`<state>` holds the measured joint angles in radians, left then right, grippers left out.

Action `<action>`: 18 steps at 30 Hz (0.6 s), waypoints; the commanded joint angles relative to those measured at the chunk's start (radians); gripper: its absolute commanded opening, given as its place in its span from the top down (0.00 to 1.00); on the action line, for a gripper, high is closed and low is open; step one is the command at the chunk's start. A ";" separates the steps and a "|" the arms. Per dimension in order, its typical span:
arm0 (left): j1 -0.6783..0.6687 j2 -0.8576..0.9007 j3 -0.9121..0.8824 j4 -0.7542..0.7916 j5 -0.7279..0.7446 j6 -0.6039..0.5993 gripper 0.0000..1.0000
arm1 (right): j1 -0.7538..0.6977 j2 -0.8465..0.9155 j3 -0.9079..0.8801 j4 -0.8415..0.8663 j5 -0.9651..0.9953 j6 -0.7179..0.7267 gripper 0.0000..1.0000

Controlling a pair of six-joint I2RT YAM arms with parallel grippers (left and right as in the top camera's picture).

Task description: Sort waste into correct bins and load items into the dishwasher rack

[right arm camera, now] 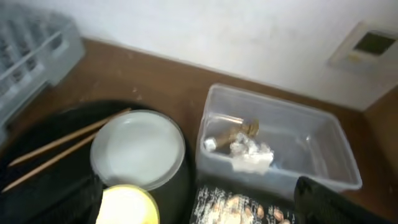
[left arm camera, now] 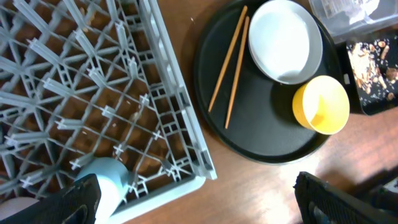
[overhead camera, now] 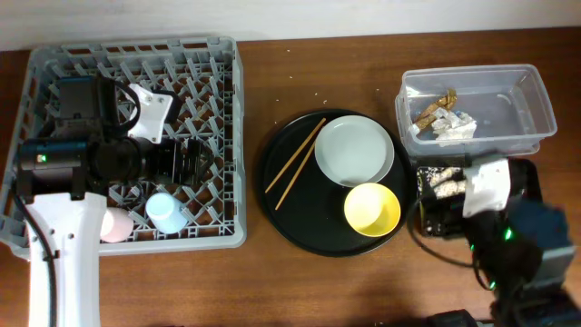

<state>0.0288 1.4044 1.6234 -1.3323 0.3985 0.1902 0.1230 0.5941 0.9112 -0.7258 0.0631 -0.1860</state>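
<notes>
The grey dishwasher rack (overhead camera: 227, 109) stands at the left and holds a blue cup (overhead camera: 166, 211) and a pink cup (overhead camera: 113, 224) near its front edge. My left gripper (left arm camera: 199, 202) is open and empty, high over the rack's right half, behind the blue cup (left arm camera: 112, 180). The plate (overhead camera: 354, 150), yellow bowl (overhead camera: 372, 209) and chopsticks (overhead camera: 295, 163) lie on the round black tray. The clear tub (overhead camera: 536, 100) holds the napkin (overhead camera: 449, 127) and brown wrapper pieces. The shallow black tray (overhead camera: 534, 174) holds food scraps (overhead camera: 445, 182). My right gripper (right arm camera: 199, 205) is open and empty above that tray.
The round black tray (overhead camera: 300, 213) sits mid-table between the rack and the bins. The left arm lies across the rack's left half. The right arm covers much of the shallow black tray. A few crumbs dot the wood behind the round tray.
</notes>
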 commanded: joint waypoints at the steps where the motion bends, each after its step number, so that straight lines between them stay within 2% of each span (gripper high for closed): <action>1: -0.003 -0.016 0.014 0.003 -0.003 -0.002 0.01 | -0.021 -0.201 -0.271 0.140 -0.018 -0.008 0.02; 4: -0.003 -0.016 0.014 0.003 -0.003 -0.002 0.01 | -0.020 -0.426 -0.553 0.269 -0.058 -0.008 0.02; 7: -0.003 -0.016 0.014 0.003 -0.003 -0.002 0.01 | -0.020 -0.594 -0.729 0.320 -0.080 -0.008 0.02; 13: -0.003 -0.016 0.014 0.003 -0.003 -0.002 0.01 | -0.019 -0.591 -0.891 0.626 -0.108 -0.008 0.02; 18: -0.003 -0.016 0.014 0.003 -0.003 -0.002 0.01 | -0.019 -0.591 -0.906 0.652 -0.108 -0.008 0.01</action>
<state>0.0288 1.4040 1.6253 -1.3319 0.3985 0.1902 0.1101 0.0139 0.0154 -0.0784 -0.0319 -0.1917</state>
